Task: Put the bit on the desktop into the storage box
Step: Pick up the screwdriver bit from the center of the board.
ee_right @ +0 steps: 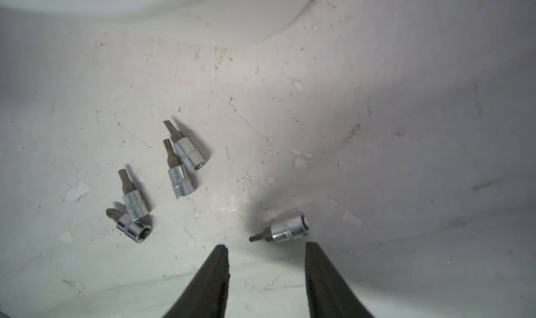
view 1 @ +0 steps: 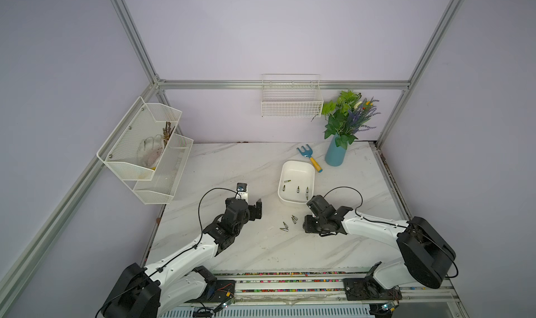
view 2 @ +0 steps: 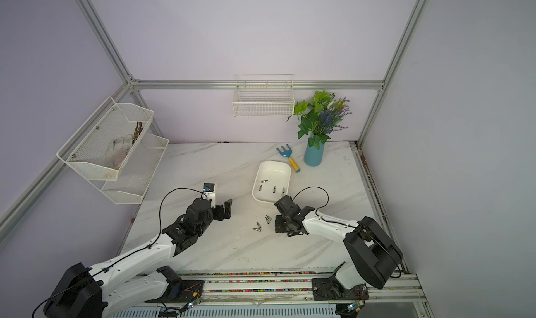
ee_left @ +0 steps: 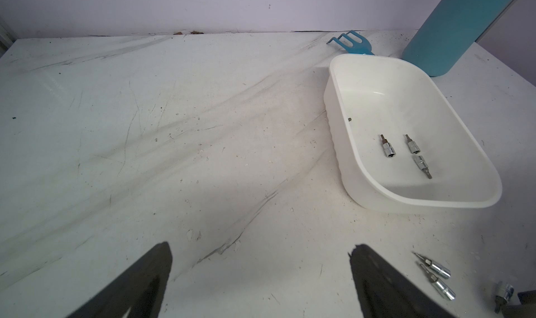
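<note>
listing left gripper (ee_left: 261, 247) wide open, empty, farther off; four bits (ee_right: 179, 183) clustered on desktop (ee_right: 377, 113); fifth bit (ee_right: 282, 231) just beyond right gripper (ee_right: 266, 245), jaws apart, empty, bit's long axis lying across their gap.

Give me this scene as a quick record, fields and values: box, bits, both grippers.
storage box: upright on the desktop
box contents: five bits
loose cluster: four more on the desktop
right gripper: open, empty, tips just short of the lone bit
left gripper: open, empty, away from bits
far side of box: hand rake, vase
</note>
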